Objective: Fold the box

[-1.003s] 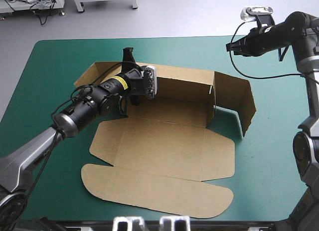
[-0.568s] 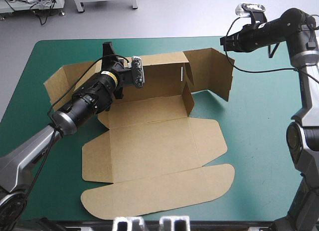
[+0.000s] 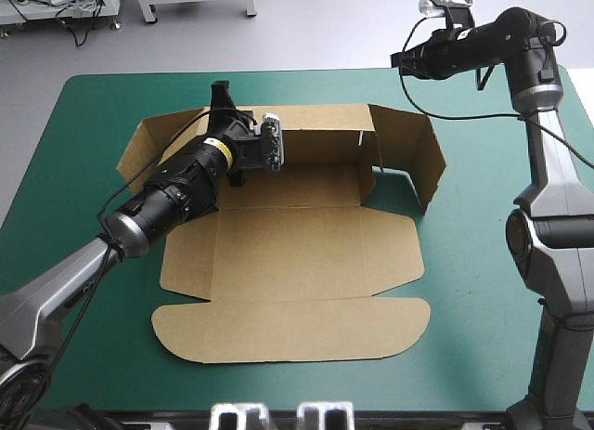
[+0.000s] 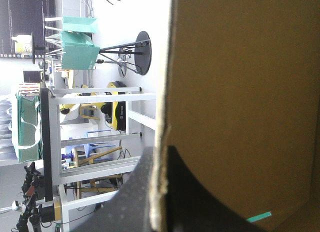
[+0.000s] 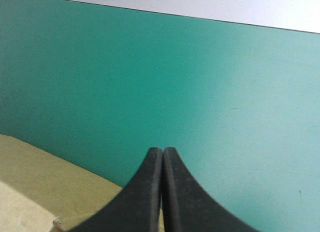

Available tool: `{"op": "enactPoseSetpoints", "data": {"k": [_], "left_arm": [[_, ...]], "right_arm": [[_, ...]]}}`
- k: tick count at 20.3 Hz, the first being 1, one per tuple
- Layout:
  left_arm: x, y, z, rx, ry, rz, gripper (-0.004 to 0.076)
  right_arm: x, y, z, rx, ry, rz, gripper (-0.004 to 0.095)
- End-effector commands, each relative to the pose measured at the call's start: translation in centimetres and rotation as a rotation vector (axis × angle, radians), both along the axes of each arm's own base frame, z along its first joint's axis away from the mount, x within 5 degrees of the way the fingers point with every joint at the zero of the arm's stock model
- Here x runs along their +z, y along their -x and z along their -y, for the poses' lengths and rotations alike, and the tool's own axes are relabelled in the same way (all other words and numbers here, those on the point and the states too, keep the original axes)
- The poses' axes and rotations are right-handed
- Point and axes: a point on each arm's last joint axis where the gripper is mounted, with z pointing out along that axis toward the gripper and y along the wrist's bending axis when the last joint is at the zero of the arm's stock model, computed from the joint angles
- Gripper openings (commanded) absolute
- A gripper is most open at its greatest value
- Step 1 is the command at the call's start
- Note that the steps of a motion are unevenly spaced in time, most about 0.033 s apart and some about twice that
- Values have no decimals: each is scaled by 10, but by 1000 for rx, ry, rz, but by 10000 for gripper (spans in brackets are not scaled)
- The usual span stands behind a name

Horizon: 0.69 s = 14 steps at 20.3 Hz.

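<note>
The brown box lies open on the teal-green cover, base and rounded lid flat toward the near edge. Its long back wall stands raised, with a side flap angled up at the right end. My left gripper is shut on the top edge of that wall near its left end. In the left wrist view the board runs between the black fingers. My right gripper hovers shut above the table's far edge, apart from the box. A corner of board shows beside the right gripper.
The teal-green cover shows on every side of the box, widest at the right. The table's far edge runs just beyond the raised wall.
The left arm swung the box left and turned it, then brought it back to the right and squarer to the table. The right gripper drifted left and farther back, still shut.
</note>
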Motion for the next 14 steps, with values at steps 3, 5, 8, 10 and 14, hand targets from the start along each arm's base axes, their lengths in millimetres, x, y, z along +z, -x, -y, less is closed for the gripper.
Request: {"op": "enactPoseSetpoints", "data": {"k": [3,5,8,10,14], "left_arm": [[17,5,3,-35,54,49,-10],[15,4,3,-25,71,37,-10],[11,0,2,-12,66,26,-10],[10,-6,-5,21,118,12,-10],[10,-13,-16,54,176,6,-10]], "right_arm": [[-5,-7,-10,2,-29,0,-20],[-22,-8,-11,35,-7,-86,-19],[-18,3,-11,88,25,-86,-20],[-13,10,-8,89,63,-82,-20],[-23,15,-8,92,67,-133,-21]]}}
